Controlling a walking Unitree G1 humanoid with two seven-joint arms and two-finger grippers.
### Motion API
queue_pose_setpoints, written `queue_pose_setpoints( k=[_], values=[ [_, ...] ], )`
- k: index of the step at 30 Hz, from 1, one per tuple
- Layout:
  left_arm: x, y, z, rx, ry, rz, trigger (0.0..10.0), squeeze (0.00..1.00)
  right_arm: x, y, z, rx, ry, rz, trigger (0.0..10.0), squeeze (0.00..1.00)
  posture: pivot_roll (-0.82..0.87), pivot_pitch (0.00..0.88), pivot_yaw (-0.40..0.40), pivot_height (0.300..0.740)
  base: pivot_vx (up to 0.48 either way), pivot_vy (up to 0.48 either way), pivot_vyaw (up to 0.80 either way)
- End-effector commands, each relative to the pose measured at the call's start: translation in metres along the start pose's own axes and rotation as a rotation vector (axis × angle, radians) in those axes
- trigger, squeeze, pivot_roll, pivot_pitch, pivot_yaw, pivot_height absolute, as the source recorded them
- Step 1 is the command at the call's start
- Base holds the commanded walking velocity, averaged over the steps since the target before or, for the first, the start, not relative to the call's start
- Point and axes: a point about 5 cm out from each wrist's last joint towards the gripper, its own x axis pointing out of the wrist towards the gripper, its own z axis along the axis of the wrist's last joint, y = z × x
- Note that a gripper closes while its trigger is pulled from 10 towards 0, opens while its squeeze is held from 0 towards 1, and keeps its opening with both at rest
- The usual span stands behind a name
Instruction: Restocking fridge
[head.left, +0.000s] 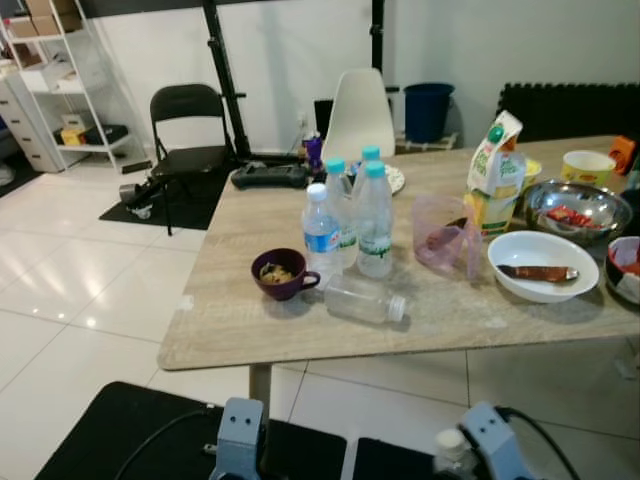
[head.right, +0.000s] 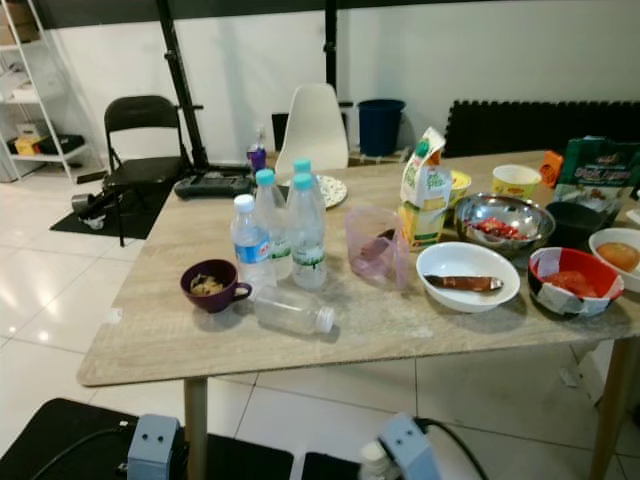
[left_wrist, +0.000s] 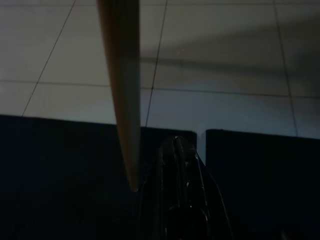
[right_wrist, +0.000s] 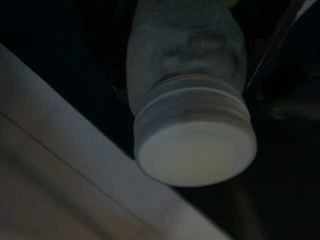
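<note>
A wooden table (head.left: 230, 330) stands on white floor tiles (head.left: 70, 280), a black folding chair (head.left: 185, 130) at ten o'clock. The juice carton (head.left: 497, 160) label is unreadable. The right gripper (right_wrist: 240, 90) clasps a white-capped bottle (right_wrist: 192, 115) low at five o'clock; the left gripper (left_wrist: 177, 195) hangs idle, finger state unclear.

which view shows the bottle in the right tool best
The right wrist view: the small clear plastic bottle with a white screw cap sits close up, cap toward the camera, in the right tool. Both eye views catch just its cap and neck at the bottom edge. The left wrist view looks at floor.
</note>
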Motion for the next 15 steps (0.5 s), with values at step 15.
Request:
queue_pose_setpoints(
  k=[15],
  values=[
    [-0.002,0.017,-0.027,-0.108,0.121,0.124,10.0,0.00,0.022,-0.012,0.012,0.276,-0.142,-0.492,10.0,0.00,0.02,0.105,0.049,0.740,0.000,0.000,0.00]
  ],
)
